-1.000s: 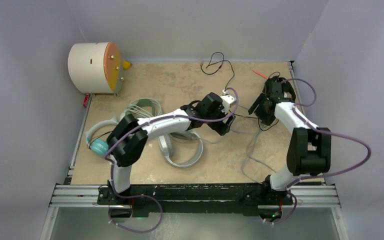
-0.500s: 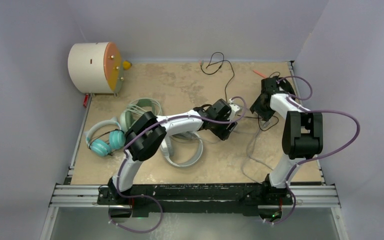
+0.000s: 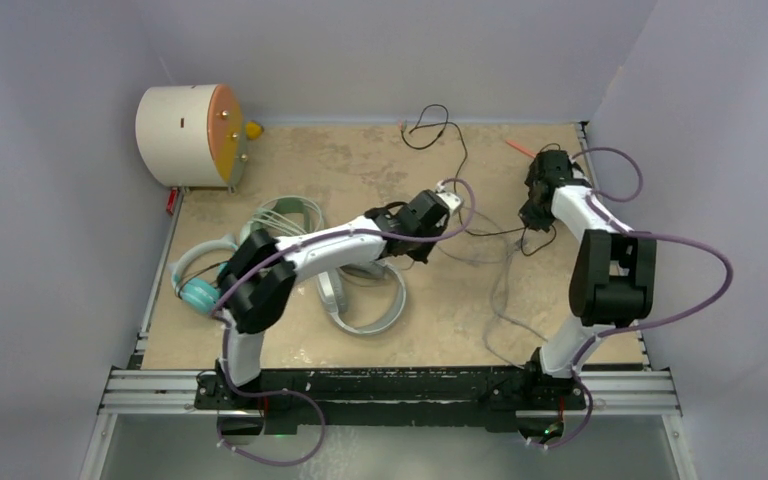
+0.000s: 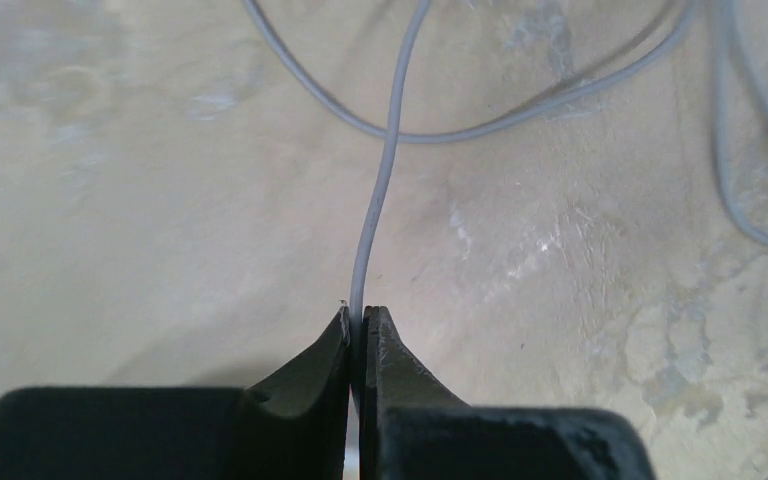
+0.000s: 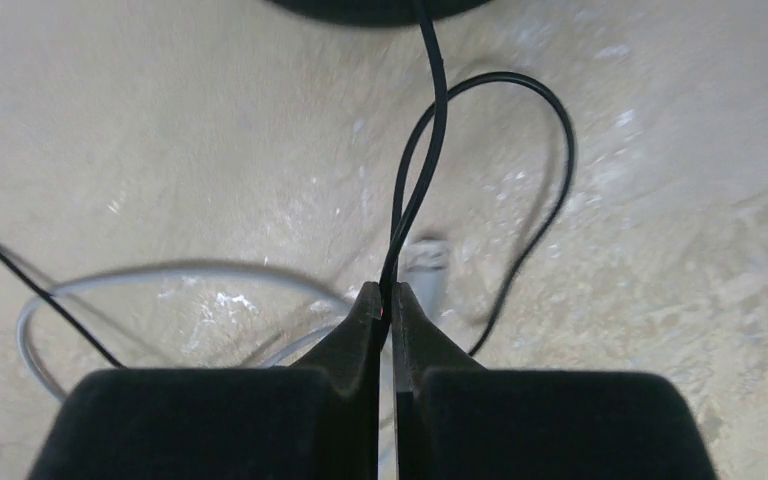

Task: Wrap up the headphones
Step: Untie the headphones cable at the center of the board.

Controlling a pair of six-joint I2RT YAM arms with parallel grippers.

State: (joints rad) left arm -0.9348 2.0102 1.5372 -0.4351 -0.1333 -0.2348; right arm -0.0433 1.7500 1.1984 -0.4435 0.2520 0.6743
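- Left wrist view: left pincer is shut tight on the grey cable. The cable runs straight up the frame from the tips, in line with the pincer, then crosses another grey run near the top.
- Right wrist view: right pincer is shut on the black cable, pinching both strands of a loop. One strand rises toward a dark shape at the top edge, too cropped to name; the other curls over to the right and back down.
- Top view: white-grey headset lies lower left of the left pincer, partly under that arm, so the left arm is nearer. Grey slack sprawls centre-right, between the arms.
- Teal headset and mint headset sit at left, well apart from both pincers.
- Judgement: each cable likely gets drawn toward its headset next. Grey and black cross by the right pincer, so they could snag.
- Surface is tan, mottled and flat, with glossy patches. Pale walls stand on three sides, drum upper left.
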